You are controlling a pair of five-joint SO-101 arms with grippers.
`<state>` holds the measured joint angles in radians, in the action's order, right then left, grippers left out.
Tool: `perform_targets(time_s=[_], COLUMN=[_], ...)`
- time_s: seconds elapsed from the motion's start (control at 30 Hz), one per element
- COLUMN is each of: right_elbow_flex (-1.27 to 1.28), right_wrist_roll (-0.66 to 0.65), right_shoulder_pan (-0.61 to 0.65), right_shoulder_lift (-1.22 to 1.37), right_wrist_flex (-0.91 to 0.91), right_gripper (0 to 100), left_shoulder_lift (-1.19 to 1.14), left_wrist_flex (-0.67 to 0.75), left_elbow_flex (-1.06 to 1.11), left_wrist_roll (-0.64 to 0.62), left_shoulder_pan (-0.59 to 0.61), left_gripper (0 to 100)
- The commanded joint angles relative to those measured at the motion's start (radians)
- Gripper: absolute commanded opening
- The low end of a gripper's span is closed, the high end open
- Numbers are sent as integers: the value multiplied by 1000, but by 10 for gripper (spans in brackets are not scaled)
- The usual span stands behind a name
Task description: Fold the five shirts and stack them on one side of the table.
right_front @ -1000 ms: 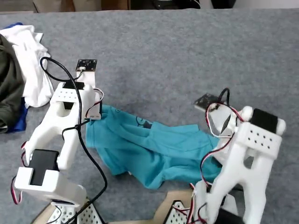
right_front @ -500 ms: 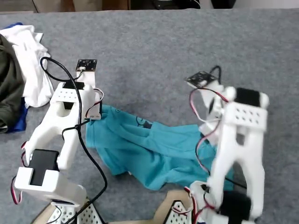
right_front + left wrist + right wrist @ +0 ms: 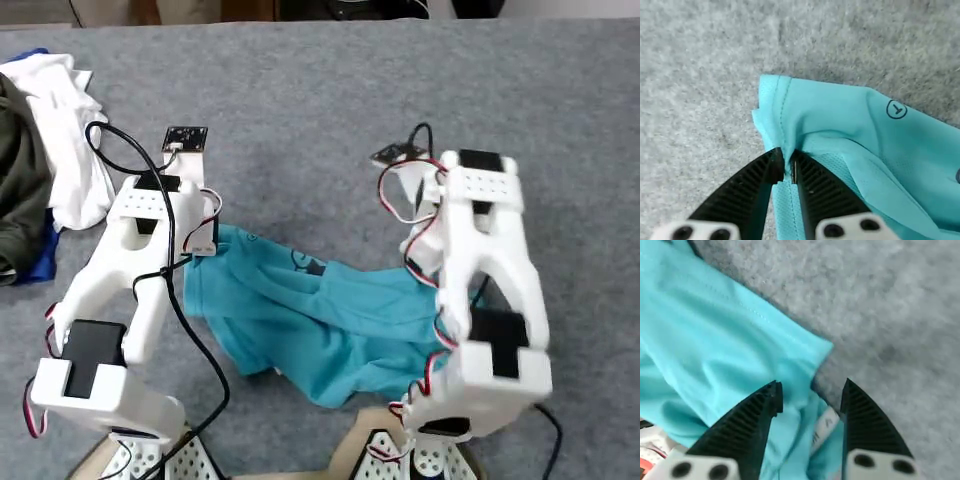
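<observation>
Since nothing on the table (image 3: 420, 90) looks folded or stacked yet, I'd say we're at the very start. The teal shirt (image 3: 330, 320) lies crumpled mid-table near my bases. The heap of other shirts (image 3: 45, 170) (white, dk green, blue) sits bunched at my left and is cut off at the edge, so I can't count them. From above, my arms hide bits of the teal shirt. My left claw (image 3: 786, 167) is pinched on its hem corner. My right claw (image 3: 810, 395) hangs spread wide over the opposite edge w/ nothing in it.
</observation>
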<state>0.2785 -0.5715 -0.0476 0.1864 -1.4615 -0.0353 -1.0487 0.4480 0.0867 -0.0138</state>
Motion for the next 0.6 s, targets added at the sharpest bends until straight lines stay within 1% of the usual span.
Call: perform_targets(time_s=[0.0,0.2,0.43,0.5,0.57], right_elbow_flex=[-45,-48,-113,-122,-125], right_wrist_roll=[14,25,26,26,25], right_shoulder_pan=[39,39,38,39,39], right_shoulder_lift=[68,157,206,209,202], right_wrist_flex=[31,78,32,17,5], right_gripper=[210,210,205,169,107], left_shoulder_lift=[5,5,5,5,5], left_wrist_flex=[5,6,6,6,6], left_elbow_flex=[-44,-48,-48,-48,-48], left_wrist_roll=[-9,-9,-9,-9,-9], left_shoulder_pan=[2,5,2,2,3], left_gripper=[19,19,19,19,19])
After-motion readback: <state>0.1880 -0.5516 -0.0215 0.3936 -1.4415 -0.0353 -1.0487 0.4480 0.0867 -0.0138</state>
